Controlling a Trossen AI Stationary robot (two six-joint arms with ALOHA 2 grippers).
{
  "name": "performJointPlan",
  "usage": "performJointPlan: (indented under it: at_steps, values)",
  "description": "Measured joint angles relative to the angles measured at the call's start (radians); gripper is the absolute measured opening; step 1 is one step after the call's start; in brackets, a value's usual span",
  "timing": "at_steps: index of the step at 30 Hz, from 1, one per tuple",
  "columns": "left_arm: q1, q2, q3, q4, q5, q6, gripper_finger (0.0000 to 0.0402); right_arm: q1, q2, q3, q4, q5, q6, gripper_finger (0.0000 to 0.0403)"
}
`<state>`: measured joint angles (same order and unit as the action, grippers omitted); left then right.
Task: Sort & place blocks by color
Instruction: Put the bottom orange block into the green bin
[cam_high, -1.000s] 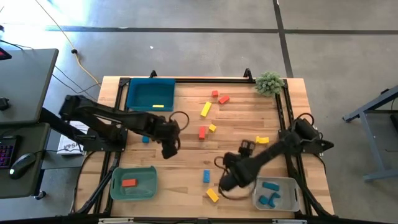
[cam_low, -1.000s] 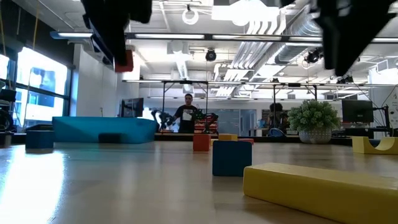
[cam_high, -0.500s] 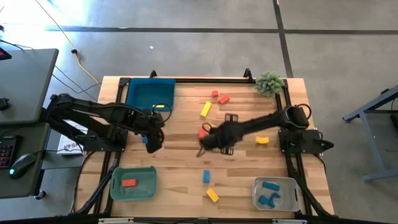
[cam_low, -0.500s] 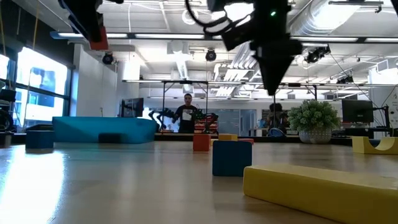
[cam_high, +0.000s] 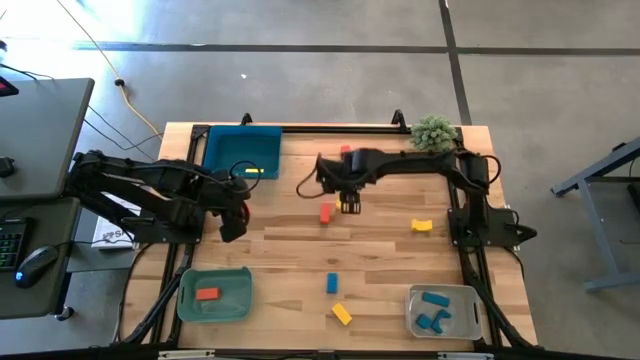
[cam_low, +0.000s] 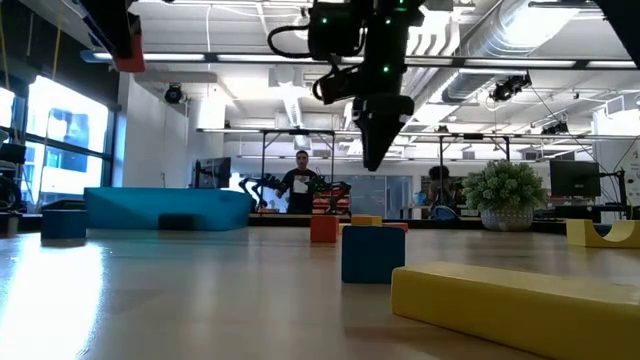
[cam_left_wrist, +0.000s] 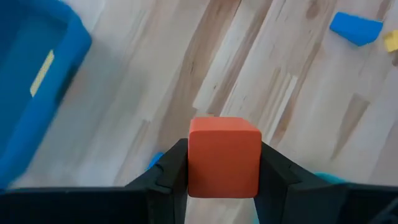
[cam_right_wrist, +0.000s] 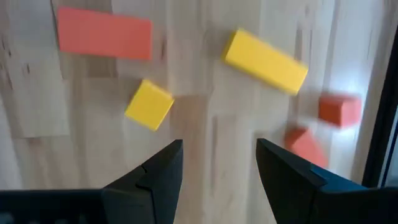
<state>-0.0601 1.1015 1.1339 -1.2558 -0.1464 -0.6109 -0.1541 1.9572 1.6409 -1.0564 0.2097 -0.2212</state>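
High view: left pincer (cam_high: 231, 222) clamps red cube (cam_left_wrist: 224, 155); right pincer (cam_high: 351, 206) agape.

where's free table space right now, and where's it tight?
Bare wood lies between the green tray and the blue block, and between the yellow arch block and the grey tray. It is crowded under the right gripper, among red and yellow blocks. The left gripper holds a red cube below the teal tray.

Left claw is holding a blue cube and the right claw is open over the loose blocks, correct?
Not quite: the cube in the left claw is red-orange, not blue, as the left wrist view shows. The right claw is indeed open over the loose blocks.
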Motion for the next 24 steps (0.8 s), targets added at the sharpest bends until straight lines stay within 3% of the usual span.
performJointPlan:
  at_steps: [7, 14, 24]
  values:
    - [-0.004, -0.011, 0.000, -0.062, 0.054, -0.203, 0.0104, -0.111, 0.000, 0.001, 0.111, -0.149, -0.343, 0.0191]
    - [-0.056, -0.010, 0.000, -0.086, 0.072, -0.402, 0.0104, -0.172, 0.000, 0.001, 0.156, -0.218, -0.697, 0.0191]
    - [-0.206, -0.009, 0.000, -0.087, 0.197, -0.662, 0.0104, -0.224, 0.000, 0.001, 0.259, -0.334, -0.921, 0.0191]
